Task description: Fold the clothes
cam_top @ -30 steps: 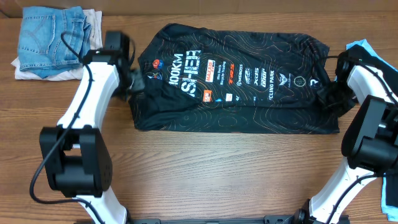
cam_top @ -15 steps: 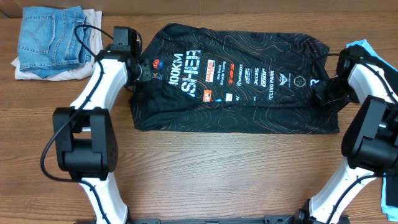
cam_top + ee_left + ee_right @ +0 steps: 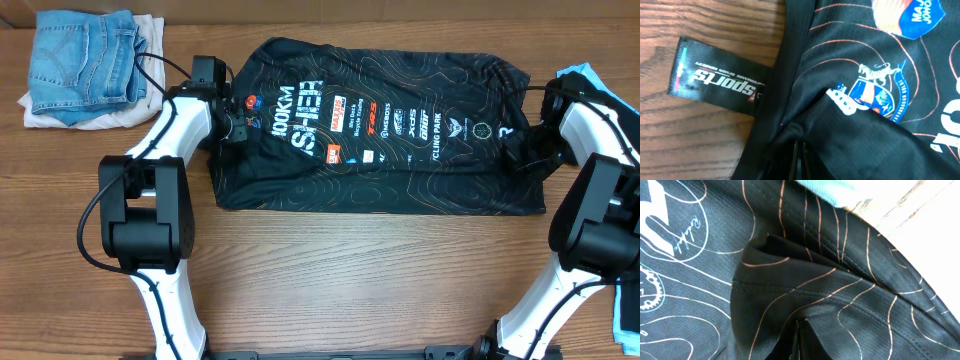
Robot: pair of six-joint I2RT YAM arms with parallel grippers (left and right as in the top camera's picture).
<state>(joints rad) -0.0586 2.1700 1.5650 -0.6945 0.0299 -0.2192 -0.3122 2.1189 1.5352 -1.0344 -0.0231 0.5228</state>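
The black jersey (image 3: pixel 370 125) lies flat mid-table (image 3: pixel 330 280), nearer the far edge. It looks thin, limp and slick, likely to sag and slide, so take it by the side hems: left gripper (image 3: pixel 232 112) and right gripper (image 3: pixel 520 150) each pinch cloth there, clamped tight

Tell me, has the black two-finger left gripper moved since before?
Yes: the left gripper moved up-frame and rightward, toward the black printed jersey's white lettering.
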